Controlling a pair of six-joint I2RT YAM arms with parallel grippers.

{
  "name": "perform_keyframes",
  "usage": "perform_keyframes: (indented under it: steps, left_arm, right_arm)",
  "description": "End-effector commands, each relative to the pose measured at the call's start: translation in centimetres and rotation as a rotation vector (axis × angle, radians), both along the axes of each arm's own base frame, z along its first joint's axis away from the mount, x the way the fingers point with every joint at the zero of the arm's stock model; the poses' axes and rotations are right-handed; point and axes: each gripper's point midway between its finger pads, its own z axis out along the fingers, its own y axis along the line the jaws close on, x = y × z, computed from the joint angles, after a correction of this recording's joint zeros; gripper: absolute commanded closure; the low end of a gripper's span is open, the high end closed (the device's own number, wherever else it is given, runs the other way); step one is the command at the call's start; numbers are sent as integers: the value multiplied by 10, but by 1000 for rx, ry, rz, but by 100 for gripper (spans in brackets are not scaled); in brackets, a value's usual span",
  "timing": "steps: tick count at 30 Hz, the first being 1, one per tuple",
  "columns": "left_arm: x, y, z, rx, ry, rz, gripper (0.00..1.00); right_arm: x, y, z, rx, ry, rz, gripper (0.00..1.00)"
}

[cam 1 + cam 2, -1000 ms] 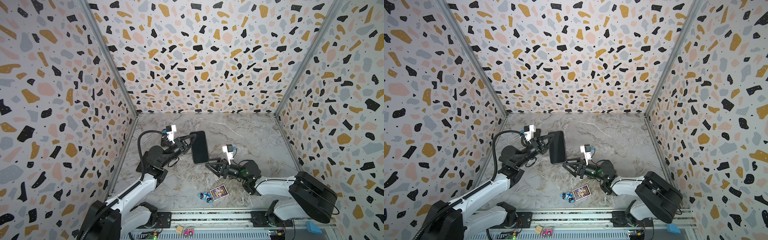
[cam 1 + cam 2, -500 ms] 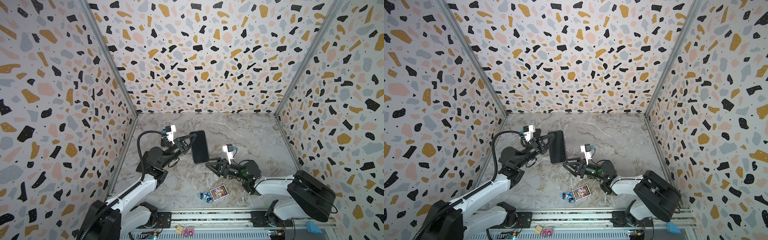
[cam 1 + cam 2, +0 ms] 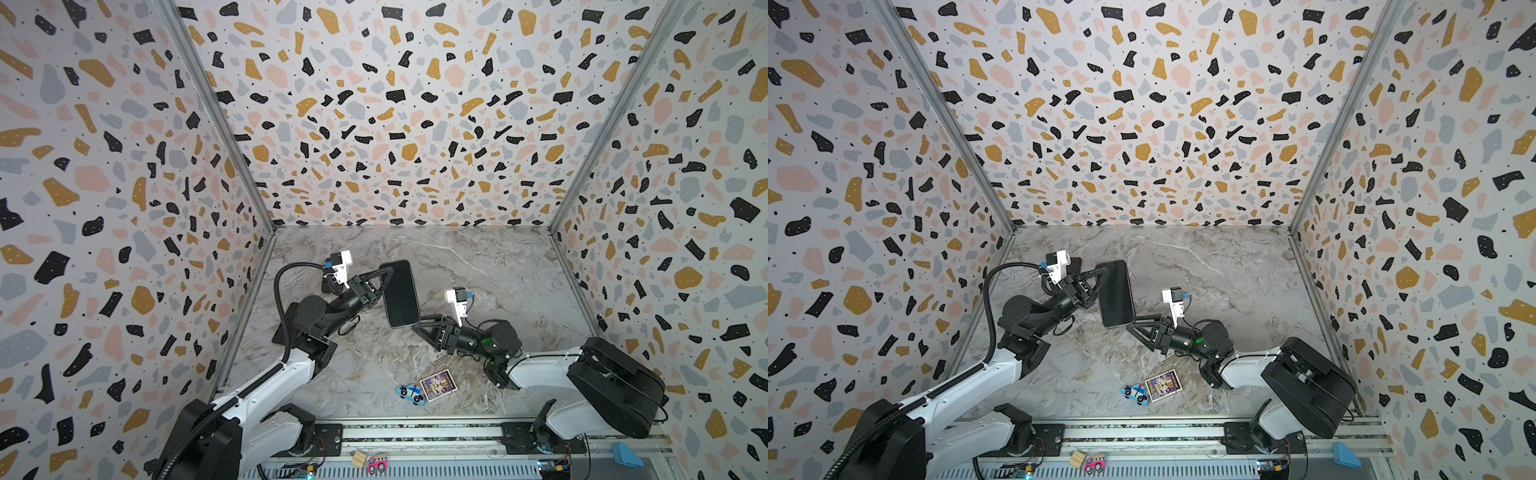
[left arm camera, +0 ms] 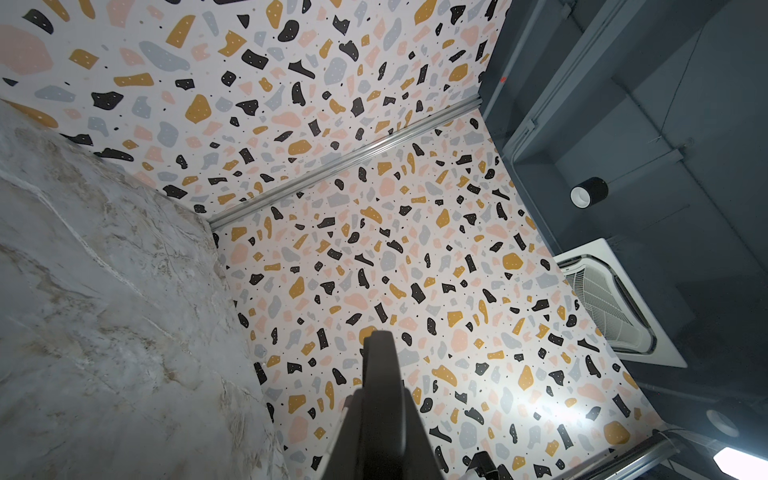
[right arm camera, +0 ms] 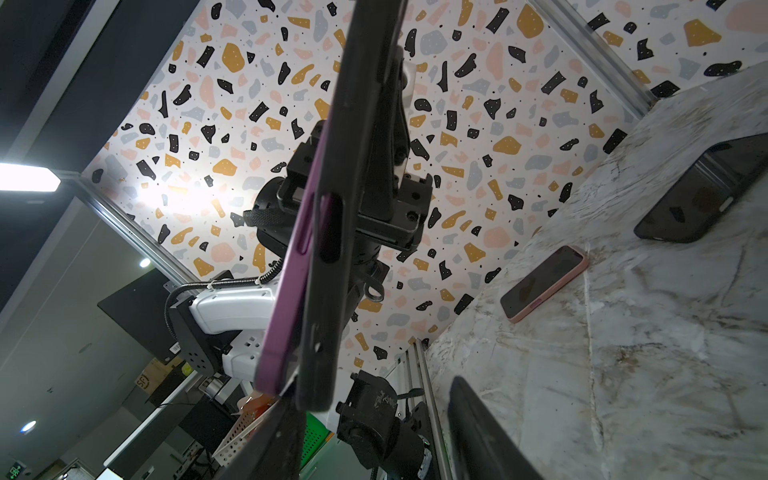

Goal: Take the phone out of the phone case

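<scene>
Over the marble bench (image 3: pixel 478 266), toward 9 o'clock of its middle, the left hand (image 3: pixel 387 273) is clamped on the phone case (image 5: pixel 322 316), held aloft, while the half-open right hand (image 3: pixel 415 323) straddles its 6 o'clock end, where the purple phone (image 5: pixel 286 299) seems partly peeled free, not yet out.

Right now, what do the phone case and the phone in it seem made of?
The phone case looks like matte black rubbery plastic, with dull moulded cutouts. The phone shows a purple satin rim, possibly metal.
</scene>
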Motion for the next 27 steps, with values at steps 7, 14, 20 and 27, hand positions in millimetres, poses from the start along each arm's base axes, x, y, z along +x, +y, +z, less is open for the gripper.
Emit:
perform_keyframes:
  steps: [7, 14, 20, 27]
  left_arm:
    - [-22, -4, 24, -42, -108, -59, 100]
    - [-14, -5, 11, -28, -78, -41, 100]
    - [-8, -6, 1, -28, -63, -27, 100]
    - [-3, -11, -22, -2, -25, -8, 100]
  right_arm:
    - [17, -3, 13, 57, 20, -46, 50]
    - [10, -7, 14, 70, 30, -28, 63]
    - [4, -9, 12, 70, 64, -14, 81]
    - [4, -14, 7, 59, 110, -34, 98]
